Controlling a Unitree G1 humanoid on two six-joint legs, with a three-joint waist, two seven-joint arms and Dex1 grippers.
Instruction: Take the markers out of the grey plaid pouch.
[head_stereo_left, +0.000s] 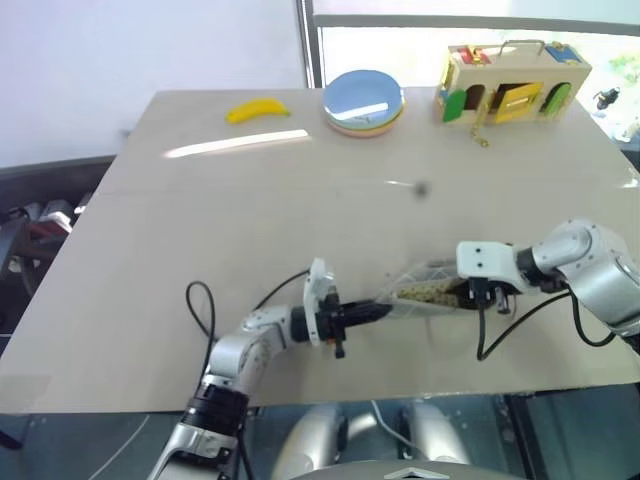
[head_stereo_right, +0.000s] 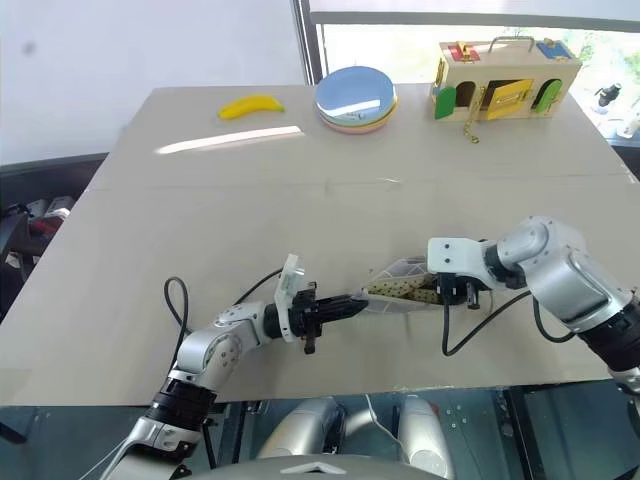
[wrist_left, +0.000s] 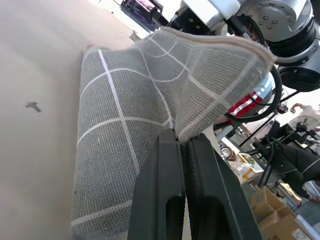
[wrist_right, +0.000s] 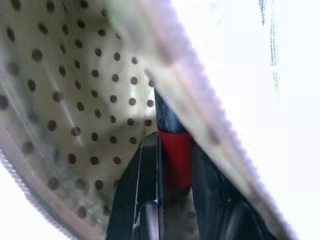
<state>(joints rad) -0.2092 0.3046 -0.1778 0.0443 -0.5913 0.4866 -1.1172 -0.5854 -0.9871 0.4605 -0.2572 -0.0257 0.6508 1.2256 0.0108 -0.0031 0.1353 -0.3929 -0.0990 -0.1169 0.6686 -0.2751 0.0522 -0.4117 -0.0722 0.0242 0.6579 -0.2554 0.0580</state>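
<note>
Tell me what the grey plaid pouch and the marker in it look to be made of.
Grey plaid pouch: soft woven fabric, matte; the weave and pale grid lines show and it bends where the left tool pinches it. Its lining looks a smooth, dotted yellowish cloth. Marker: probably plastic, a slightly glossy red band on a dark body.

Pouch (head_stereo_left: 425, 292) btwn claws; marker (wrist_right: 172, 150) in pouch.

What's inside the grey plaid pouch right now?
Inside the grey plaid pouch, against its dotted lining, one red-and-dark marker sits between the right gripper fingers. Fabric hides anything deeper.
</note>
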